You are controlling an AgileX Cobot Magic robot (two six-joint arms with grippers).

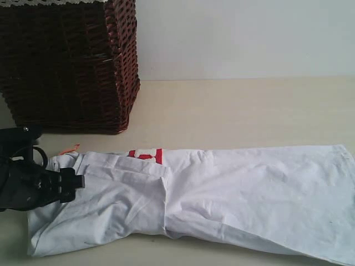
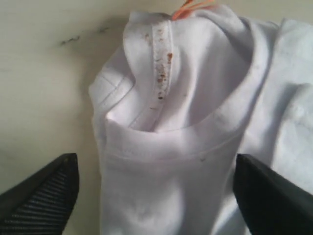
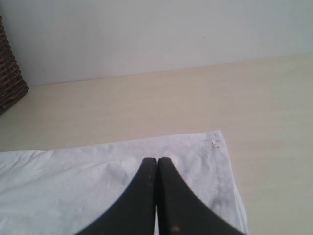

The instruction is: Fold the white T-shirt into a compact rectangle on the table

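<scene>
The white T-shirt (image 1: 222,188) lies on the table (image 1: 249,111) as a long strip, its sides folded in. A bit of red-outlined lettering (image 1: 145,154) peeks out at the far edge. The collar end with the orange neck tag (image 1: 71,148) points left. My left gripper (image 1: 77,180) hovers there, open. In the left wrist view its fingers (image 2: 44,196) straddle the neck part of the shirt (image 2: 171,147), below the tag (image 2: 193,6). My right gripper (image 3: 157,160) is shut, nothing between its tips, over the shirt's hem corner (image 3: 215,147). It is out of the exterior view.
A dark brown wicker basket (image 1: 66,61) stands at the back left of the table, close behind the collar end; its corner (image 3: 10,73) shows in the right wrist view. A pale wall (image 1: 249,33) rises behind the table. Brown specks mark the neck band (image 2: 164,68).
</scene>
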